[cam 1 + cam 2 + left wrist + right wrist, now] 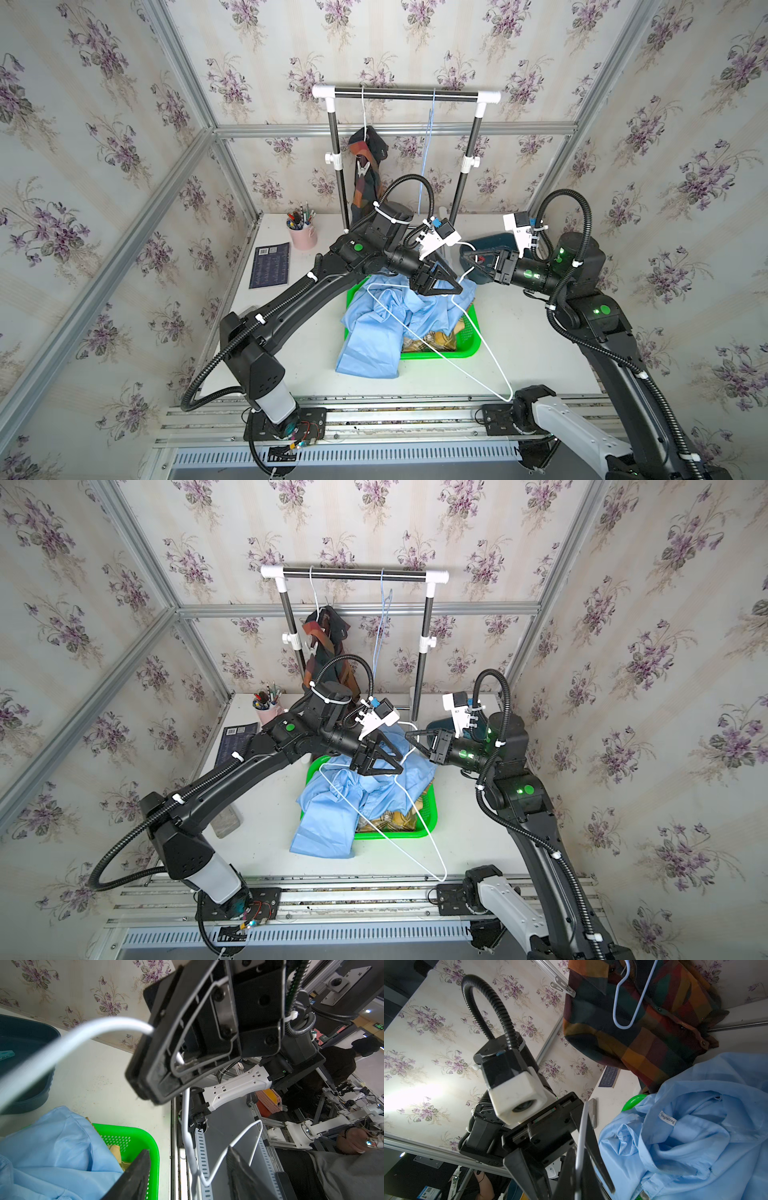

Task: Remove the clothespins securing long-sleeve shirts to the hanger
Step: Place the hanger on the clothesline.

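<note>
Fingers (135, 1174) of the left claw (188, 1150) are sitting nearest the lens in the left wrist view. They are standing partway apart, bracketing the twisted neck of the white wire hanger (116, 1024). I cannot see either finger touching it, so nothing is clamped on this side.

The right claw (141, 1088) is pinching the hanger's hook stem just above the neck, jaws together on the wire. Judgement: this claw is carrying the bare hanger by its hook so that the frame is dangling clear of the cloth. The left claw looks placed to take a second hold at the neck.

Top view, clock face on the tabletop (519, 340):
- **Centre:** the green basket (469, 351) is holding the light blue shirt (374, 332), which is spilling out toward 7 o'clock with no clip showing on it. The yellow plaid shirt (428, 338) is peeking out beneath. Reading: both are lying there because they are already off their hangers.
- **Centre to 5 o'clock:** the hanger frame is slanting across.
- **12 o'clock:** the clothes rail (407, 94) is carrying the dark plaid shirt (374, 145) toward 11, with a translucent clothespin (563, 987) gripping it. That is the work remaining. An empty blue hanger (425, 166) is hanging beside it.
- **2 o'clock:** the dark tub (31, 1088) is holding a teal clothespin (6, 1054).
</note>
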`<state>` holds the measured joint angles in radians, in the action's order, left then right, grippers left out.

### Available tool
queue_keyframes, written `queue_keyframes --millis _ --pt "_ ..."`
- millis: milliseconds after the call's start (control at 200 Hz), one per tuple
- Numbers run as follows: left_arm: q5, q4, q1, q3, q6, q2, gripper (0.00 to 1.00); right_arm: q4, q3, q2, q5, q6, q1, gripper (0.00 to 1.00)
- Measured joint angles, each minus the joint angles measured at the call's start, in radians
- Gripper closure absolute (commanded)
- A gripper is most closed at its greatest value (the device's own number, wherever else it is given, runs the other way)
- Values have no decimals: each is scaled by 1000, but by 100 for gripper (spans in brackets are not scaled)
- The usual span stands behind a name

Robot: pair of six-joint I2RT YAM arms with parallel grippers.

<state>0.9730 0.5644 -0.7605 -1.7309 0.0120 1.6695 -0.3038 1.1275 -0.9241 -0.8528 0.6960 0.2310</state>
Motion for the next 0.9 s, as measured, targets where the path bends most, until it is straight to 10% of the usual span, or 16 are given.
queue_keyframes --millis 480,744,899 --pt "-8 -3 -10 36 21 -8 96 77 -27 -14 -23 18 2 100" --pt "-10 -3 -9 41 19 -25 100 117 -42 -7 -31 37 4 42" --pt "-10 -5 16 69 15 -58 100 92 -36 -2 -20 6 4 25"
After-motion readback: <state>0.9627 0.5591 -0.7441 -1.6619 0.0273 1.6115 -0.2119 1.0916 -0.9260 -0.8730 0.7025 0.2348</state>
